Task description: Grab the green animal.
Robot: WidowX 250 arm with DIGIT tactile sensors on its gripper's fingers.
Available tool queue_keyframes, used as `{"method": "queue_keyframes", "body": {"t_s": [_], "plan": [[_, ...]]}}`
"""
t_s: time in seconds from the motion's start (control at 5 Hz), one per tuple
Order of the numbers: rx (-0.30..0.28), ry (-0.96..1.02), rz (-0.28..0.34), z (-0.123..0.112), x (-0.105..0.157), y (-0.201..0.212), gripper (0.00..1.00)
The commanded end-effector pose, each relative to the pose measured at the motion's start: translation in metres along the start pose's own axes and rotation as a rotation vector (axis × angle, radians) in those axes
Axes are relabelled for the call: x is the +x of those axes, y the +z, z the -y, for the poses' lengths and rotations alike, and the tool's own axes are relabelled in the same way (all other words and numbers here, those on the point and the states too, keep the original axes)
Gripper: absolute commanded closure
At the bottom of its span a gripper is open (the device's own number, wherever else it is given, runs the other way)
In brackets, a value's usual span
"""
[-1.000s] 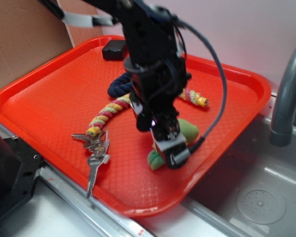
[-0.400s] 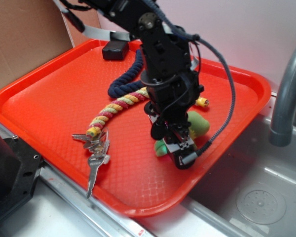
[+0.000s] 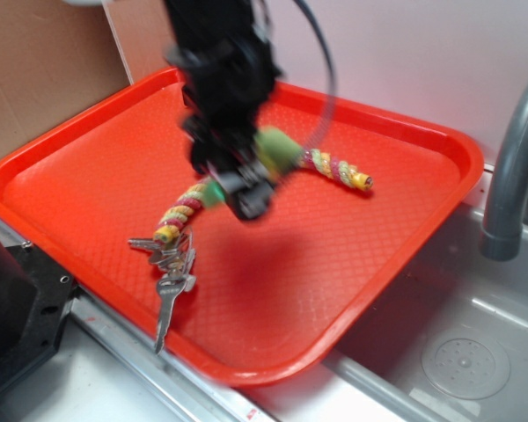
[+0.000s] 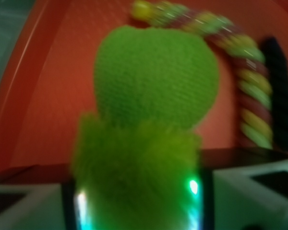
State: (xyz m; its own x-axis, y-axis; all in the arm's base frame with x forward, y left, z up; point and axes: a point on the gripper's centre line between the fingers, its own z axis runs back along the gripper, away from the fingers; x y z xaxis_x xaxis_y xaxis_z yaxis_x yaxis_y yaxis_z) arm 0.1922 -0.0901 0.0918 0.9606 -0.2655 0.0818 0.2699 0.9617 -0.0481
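Above the red tray (image 3: 396, 211), mid-left of centre, the tool (image 3: 238, 186) hangs with the green animal (image 3: 275, 151) pinched between its jaws. Exterior view is motion-blurred, but the toy's olive end pokes out to the right of the black arm and a smaller green bit shows at lower left; a soft shadow on the tray beneath suggests the toy is clear of the surface, though how far I cannot tell. Wrist view confirms the hold: the fuzzy yellow-green tuft sits squeezed between the pale finger blocks (image 4: 252, 191) at the bottom edge, the smooth rounded body (image 4: 156, 76) standing out ahead of them. Multicoloured rope (image 3: 334, 167) lies on the tray behind and to the left of the tool, one end near the keys (image 3: 169, 264), the other ending in a yellow tip toward the right. Dark rope strip (image 4: 278, 96) shows at the wrist view's right edge only. Keys lie near the tray's front rim, apart from the tool. Judgement: the grab itself reads as done; step in hand is the lift, carrying the toy off. Next move calls for steady jaw pressure, since plush compresses and the hold is on the tuft alone, and a smooth path that avoids snagging the rope below.
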Motion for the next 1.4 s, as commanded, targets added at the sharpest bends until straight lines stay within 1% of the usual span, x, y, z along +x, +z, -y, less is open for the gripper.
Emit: {"method": "queue_keyframes", "body": {"t_s": [0.0, 0.2, 0.4, 0.6, 0.8, 1.2], "plan": [[0.069, 0.259, 0.030, -0.056, -0.038, 0.094, 1.00], [0.137, 0.351, 0.061, -0.067, -0.043, 0.120, 1.00], [0.123, 0.356, 0.107, -0.068, -0.032, 0.140, 1.00], [0.108, 0.350, 0.130, -0.065, -0.026, 0.147, 1.00], [0.101, 0.341, 0.132, -0.062, -0.020, 0.149, 1.00], [0.091, 0.356, 0.122, -0.063, -0.019, 0.146, 1.00]]}}
